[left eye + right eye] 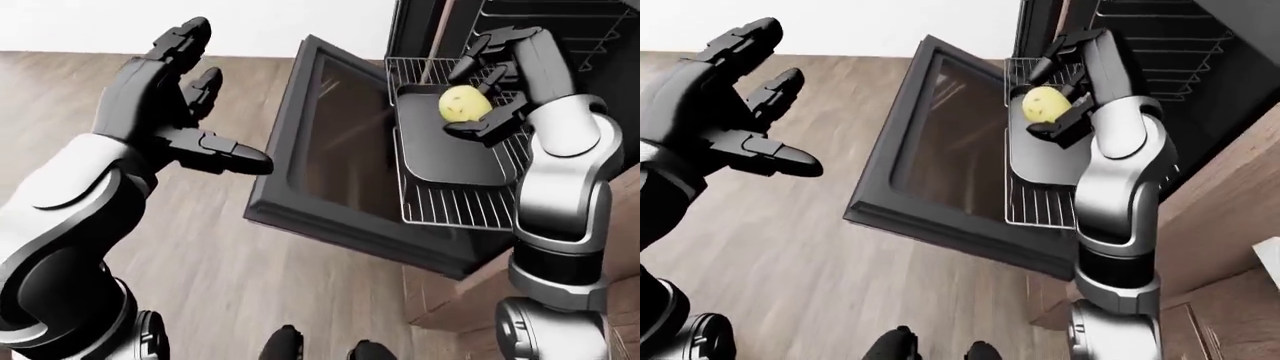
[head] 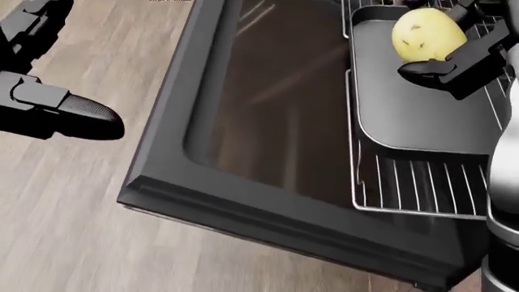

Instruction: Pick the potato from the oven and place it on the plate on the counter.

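Note:
The yellow potato sits between the fingers and thumb of my right hand, just over the top end of a black tray. The fingers curl over it and the thumb presses under it. The tray rests on the pulled-out oven rack. My left hand is open and empty, raised over the wooden floor to the left of the oven door. No plate shows in any view.
The oven door hangs open and low, jutting out toward me between my two arms. The dark oven cavity with its upper racks is at the top right. A wooden cabinet face runs down the right side.

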You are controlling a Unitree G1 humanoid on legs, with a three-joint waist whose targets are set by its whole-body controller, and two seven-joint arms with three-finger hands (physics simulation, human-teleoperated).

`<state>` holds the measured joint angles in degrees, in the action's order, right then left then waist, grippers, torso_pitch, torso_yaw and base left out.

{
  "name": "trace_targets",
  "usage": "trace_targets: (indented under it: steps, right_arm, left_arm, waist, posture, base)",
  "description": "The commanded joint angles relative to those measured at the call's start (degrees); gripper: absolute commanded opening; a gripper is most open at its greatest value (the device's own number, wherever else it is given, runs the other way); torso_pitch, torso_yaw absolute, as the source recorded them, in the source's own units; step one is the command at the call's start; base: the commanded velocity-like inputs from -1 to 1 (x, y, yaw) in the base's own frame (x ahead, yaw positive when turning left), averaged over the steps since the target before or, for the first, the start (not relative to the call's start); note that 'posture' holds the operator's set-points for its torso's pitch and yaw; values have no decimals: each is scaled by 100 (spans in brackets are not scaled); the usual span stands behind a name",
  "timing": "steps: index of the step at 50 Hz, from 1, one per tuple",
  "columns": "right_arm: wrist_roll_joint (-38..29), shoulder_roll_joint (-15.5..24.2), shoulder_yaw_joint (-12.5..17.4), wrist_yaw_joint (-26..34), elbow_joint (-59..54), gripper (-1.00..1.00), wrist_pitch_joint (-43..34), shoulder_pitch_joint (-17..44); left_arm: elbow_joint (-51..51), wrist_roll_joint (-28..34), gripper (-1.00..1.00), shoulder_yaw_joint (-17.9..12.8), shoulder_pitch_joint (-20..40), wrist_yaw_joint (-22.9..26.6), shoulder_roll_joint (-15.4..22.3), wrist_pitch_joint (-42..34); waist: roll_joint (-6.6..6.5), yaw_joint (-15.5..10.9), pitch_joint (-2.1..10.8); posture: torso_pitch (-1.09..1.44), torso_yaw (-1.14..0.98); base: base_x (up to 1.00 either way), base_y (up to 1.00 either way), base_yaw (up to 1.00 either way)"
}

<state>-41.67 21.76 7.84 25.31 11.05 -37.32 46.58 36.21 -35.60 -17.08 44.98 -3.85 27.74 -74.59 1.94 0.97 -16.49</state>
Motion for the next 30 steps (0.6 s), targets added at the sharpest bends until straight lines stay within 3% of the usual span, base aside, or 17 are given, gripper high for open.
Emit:
trace_targets:
  steps: [1, 5, 11, 13, 15, 16, 17, 18, 19, 21, 25, 26, 30]
  right_arm:
    - [-33, 22, -4, -87, 200, -100, 239, 184]
    - [-91, -26, -36, -46, 228, -100, 233, 211]
    - [-93, -53, -12, -31, 232, -100, 251, 230]
    - [-68, -50, 10, -18, 257, -100, 240, 241]
    - [-49, -33, 27, -22, 294, -100, 248, 230]
    - [-51, -30, 24, -10, 316, -100, 227, 233]
    - [-62, -26, 13, 18, 356, -100, 193, 238]
    - [-58, -29, 9, 5, 349, -100, 211, 230]
    - [-60, -28, 6, 3, 347, -100, 216, 227]
    - [-27, -28, 22, -42, 287, -100, 272, 231]
    - [115, -62, 68, -3, 438, -100, 155, 234]
    - [176, -64, 88, -38, 441, -100, 166, 232]
    - [314, 11, 120, -10, 579, -100, 88, 221]
  left_arm:
    - [211, 7, 100, -207, 194, -72, 102, 144]
    - [171, -23, 100, -229, 182, -67, 148, 192]
    - [122, -3, 100, -194, 98, -48, 158, 326]
    - [155, -52, 100, -221, 148, -85, 157, 241]
    - [143, -60, 100, -204, 150, -101, 158, 257]
    - [149, -67, 100, -202, 152, -107, 157, 252]
    - [180, -104, 100, -225, 192, -140, 151, 180]
    - [166, -92, 100, -206, 156, -130, 154, 228]
    - [162, -91, 100, -203, 148, -129, 158, 241]
    - [120, -61, 100, -182, 108, -99, 167, 329]
    - [148, -120, 100, -217, 145, -142, 161, 278]
    - [131, -106, 100, -192, 126, -138, 162, 325]
    - [125, -103, 100, -154, 147, -141, 157, 339]
  waist:
    - [23, -52, 228]
    - [57, -41, 250]
    - [-98, 20, 187]
    - [-279, 34, 78]
    - [-621, 78, -45]
    - [-871, 78, 27]
    - [-753, 7, -90]
    - [-622, -16, -103]
    - [-642, 6, 21]
    - [-597, -49, 108]
    - [-408, -220, 89]
    - [-392, -80, 75]
    - [-333, -239, 8]
  posture:
    - [110, 0]
    - [110, 0]
    - [110, 0]
    - [110, 0]
    - [110, 0]
    - [110, 0]
    - [110, 0]
    - [110, 0]
    - [110, 0]
    - [110, 0]
    - [110, 0]
    - [110, 0]
    - [110, 0]
  base:
    - [-38, 26, 0]
    - [-38, 45, 0]
    - [-36, 43, 0]
    - [-27, 14, 0]
    - [-3, 0, 0]
    - [0, 0, 0]
    - [0, 0, 0]
    - [0, 0, 0]
    - [0, 0, 0]
    - [0, 0, 0]
    - [0, -2, 0]
    - [0, 0, -70]
    - [0, 0, -100]
